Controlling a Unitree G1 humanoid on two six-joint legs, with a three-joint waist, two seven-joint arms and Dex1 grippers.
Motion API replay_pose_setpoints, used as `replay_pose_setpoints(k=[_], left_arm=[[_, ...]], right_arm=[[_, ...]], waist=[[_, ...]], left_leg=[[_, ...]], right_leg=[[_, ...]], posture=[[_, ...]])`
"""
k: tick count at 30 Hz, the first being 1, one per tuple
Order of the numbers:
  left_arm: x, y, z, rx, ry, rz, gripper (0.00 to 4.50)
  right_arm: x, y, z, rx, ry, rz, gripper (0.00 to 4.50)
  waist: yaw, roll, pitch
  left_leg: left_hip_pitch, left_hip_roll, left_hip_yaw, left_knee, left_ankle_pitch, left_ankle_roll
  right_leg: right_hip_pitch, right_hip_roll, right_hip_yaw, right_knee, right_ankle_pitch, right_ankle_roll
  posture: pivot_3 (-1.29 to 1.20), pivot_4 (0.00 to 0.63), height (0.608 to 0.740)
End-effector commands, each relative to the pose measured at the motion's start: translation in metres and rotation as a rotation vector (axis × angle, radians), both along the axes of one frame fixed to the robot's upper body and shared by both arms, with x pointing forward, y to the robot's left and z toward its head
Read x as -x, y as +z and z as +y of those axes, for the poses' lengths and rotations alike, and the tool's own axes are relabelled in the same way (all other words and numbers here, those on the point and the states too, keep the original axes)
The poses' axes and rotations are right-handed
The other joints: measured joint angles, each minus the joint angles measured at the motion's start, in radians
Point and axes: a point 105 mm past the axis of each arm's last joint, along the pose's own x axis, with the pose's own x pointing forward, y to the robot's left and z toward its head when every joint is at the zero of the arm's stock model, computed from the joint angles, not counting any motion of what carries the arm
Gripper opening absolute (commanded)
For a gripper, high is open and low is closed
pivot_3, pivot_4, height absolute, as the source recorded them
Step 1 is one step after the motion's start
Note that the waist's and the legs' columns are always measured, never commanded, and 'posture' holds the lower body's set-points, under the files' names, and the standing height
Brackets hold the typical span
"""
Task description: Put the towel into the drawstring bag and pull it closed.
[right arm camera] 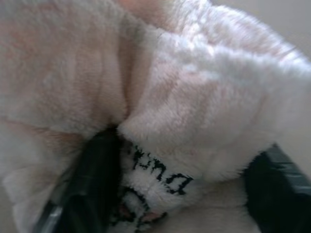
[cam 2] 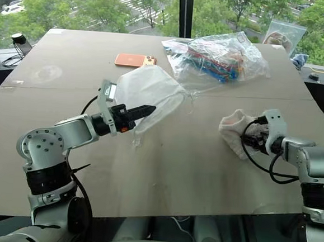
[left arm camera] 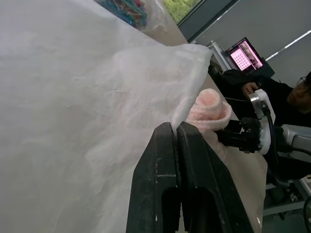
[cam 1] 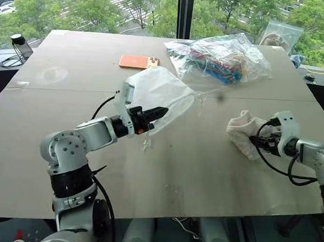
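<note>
Towel point(cam 1: 241, 131) bunched between right tool point(cam 1: 260, 141) fingers.

fluffy cloth towel point(cam 1: 241, 131), thin matt fabric drawstring bag point(cam 1: 158, 93), clear glossy plastic bag point(cam 1: 223, 58)

The towel's point(right arm camera: 160, 97) edges run off the right wrist picture, its dark print point(right arm camera: 163, 177) partly tucked under a fold. The bag point(left arm camera: 87, 111) hides most of the desk behind it in the left wrist view.

You've got a tan table point(cam 1: 202, 174): towel point(cam 1: 241, 130), orange phone point(cam 1: 138, 61), clear plastic bag point(cam 1: 223, 58) of colourful items on it.
</note>
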Motion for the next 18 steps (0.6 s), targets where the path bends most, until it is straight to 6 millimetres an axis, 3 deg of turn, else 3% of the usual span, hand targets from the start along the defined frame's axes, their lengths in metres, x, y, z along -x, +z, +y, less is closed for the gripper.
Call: replay_pose_setpoints(k=[1,5,6,9,10,13,18], left_arm=[[-0.001,0.016,-0.008,0.031,-0.039,-0.056,0.00],[-0.005,0.017,-0.015,0.013,-0.056,-0.068,0.00],[-0.007,0.018,-0.017,0.005,-0.056,-0.076,0.00],[-0.013,0.020,-0.027,-0.054,-0.071,-0.116,0.00],[-0.014,0.017,-0.032,-0.100,-0.080,-0.134,0.00],[-0.020,0.014,-0.041,-0.145,-0.091,-0.148,0.00],[-0.015,0.012,-0.054,-0.171,-0.182,-0.153,0.00]], right_arm=[[0.017,-0.026,0.030,-0.061,0.118,0.079,1.76],[0.022,-0.003,0.041,-0.107,0.186,-0.058,0.18],[0.026,0.008,0.050,-0.170,0.215,-0.094,0.02],[0.056,0.052,0.088,-0.393,0.406,-0.209,0.02],[0.071,0.063,0.102,-0.467,0.482,-0.223,0.02],[0.092,0.075,0.127,-0.513,0.607,-0.237,0.02],[0.071,0.083,0.156,-0.530,0.572,-0.334,0.02]], waist=[[0.000,0.000,0.000],[0.002,0.000,0.000],[0.002,0.000,0.000],[0.006,0.003,0.003],[0.007,0.010,0.007],[0.012,0.017,0.011],[0.009,0.016,0.011]], left_leg=[[0.000,0.001,0.000,0.000,0.000,0.000],[0.000,0.001,0.000,0.000,0.000,0.000],[-0.001,0.001,0.000,-0.001,0.000,0.000],[-0.003,0.001,0.000,-0.002,0.000,0.000],[-0.003,0.001,0.000,-0.003,0.000,0.000],[-0.005,-0.001,0.001,-0.003,0.000,0.000],[-0.007,-0.001,0.000,-0.003,0.000,0.000]], right_leg=[[0.000,0.001,0.000,0.000,0.000,0.000],[-0.001,0.002,0.001,0.000,0.001,0.001],[-0.001,0.002,0.001,0.000,0.001,0.001],[-0.004,0.002,0.001,0.000,0.001,0.001],[-0.004,0.002,0.001,0.000,0.001,0.001],[-0.005,-0.001,0.002,-0.001,0.001,0.001],[-0.007,-0.001,0.000,-0.003,0.001,0.001]], posture=[[0.00,0.150,0.740],[0.00,0.150,0.740],[0.00,0.150,0.740],[0.00,0.150,0.740],[0.00,0.150,0.740],[0.00,0.150,0.740],[0.00,0.150,0.740]])
